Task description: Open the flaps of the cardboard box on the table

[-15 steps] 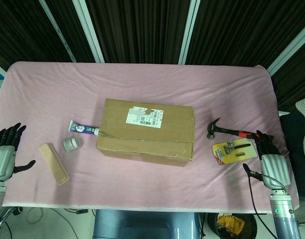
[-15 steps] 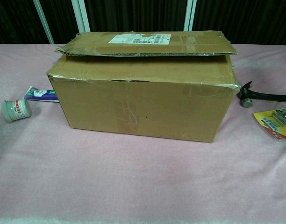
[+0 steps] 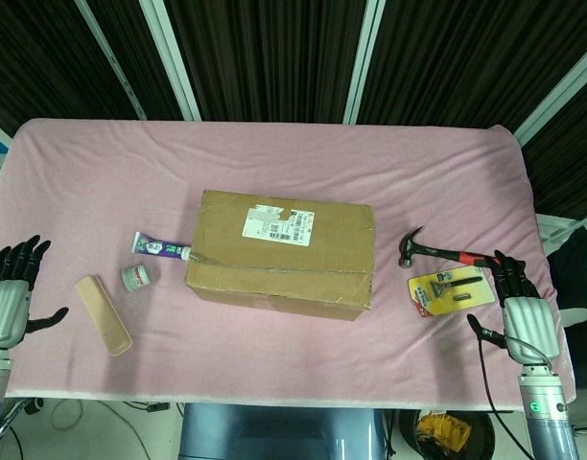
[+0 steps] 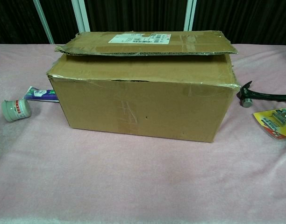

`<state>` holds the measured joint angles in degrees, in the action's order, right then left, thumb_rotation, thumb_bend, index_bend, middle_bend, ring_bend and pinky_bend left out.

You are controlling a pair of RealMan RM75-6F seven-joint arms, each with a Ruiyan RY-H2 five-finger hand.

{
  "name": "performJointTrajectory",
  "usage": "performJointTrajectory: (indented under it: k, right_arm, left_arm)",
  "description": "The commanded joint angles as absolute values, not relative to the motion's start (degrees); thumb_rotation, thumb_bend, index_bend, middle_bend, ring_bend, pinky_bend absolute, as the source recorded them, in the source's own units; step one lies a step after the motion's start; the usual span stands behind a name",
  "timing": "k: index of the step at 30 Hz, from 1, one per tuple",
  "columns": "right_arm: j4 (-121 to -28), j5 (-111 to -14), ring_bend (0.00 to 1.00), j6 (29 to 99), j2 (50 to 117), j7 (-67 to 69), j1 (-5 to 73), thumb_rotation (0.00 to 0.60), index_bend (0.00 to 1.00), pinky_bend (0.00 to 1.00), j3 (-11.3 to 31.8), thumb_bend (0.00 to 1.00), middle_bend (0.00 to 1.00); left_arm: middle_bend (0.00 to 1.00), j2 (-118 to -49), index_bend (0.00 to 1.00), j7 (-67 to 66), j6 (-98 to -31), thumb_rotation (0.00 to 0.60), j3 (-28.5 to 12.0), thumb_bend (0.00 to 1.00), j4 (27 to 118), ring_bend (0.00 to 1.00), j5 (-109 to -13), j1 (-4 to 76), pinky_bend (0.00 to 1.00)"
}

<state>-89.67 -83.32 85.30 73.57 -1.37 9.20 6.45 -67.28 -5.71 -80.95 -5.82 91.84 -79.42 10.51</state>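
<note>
A brown cardboard box (image 3: pixel 282 253) (image 4: pixel 144 88) with a white shipping label sits mid-table, its top flaps folded down; the far flap lies slightly raised over the near one. My left hand (image 3: pixel 10 292) hovers at the table's left front edge, fingers spread, holding nothing, well away from the box. At the right front edge my right hand (image 3: pixel 520 309) also has its fingers apart and empty, just beyond the packaged razor. Neither hand shows in the chest view.
Left of the box lie a toothpaste tube (image 3: pixel 159 249) (image 4: pixel 41 95), a small jar (image 3: pixel 137 278) (image 4: pixel 16 109) and a tan case (image 3: pixel 104 314). To the right are a red-handled hammer (image 3: pixel 439 252) (image 4: pixel 263 95) and a yellow razor pack (image 3: pixel 451 290) (image 4: pixel 276 121). Pink cloth (image 3: pixel 274 172) covers the table.
</note>
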Motion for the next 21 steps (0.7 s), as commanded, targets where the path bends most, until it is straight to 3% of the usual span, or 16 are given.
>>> performJointTrajectory:
  k: [1,9,15,21]
  right_arm:
    - [-89.7,-83.2,0.00,85.1,73.5,-0.8,9.2,0.600,0.00,0.24,6.6,0.31,0.00]
    - [-90.0,-83.0,0.00,84.3,73.3,0.3,9.3,0.600,0.00,0.24,6.6,0.31,0.00]
    - [-90.5,-82.5,0.00,83.9,73.0,1.1,9.1,0.600,0.00,0.24,6.8,0.31,0.00]
    - [-91.0,-82.3,0.00,83.6,72.7,1.6,9.0,0.600,0.00,0.24,6.8,0.31,0.00]
  left_arm:
    - [0.00,-67.4,0.00,-6.3,-81.4,0.600,-5.9,0.10,92.2,0.00,-79.8,10.5,0.00]
    - [0.00,-65.8,0.00,-11.1,-80.1,0.600,-9.1,0.11,96.8,0.00,-81.3,14.6,0.00]
    - [0.00,-65.2,0.00,-15.3,-72.3,0.600,-14.9,0.13,101.3,0.00,-79.0,23.3,0.00]
    - [0.00,-67.8,0.00,-19.9,-64.7,0.600,-18.2,0.13,103.1,0.00,-72.8,30.6,0.00]
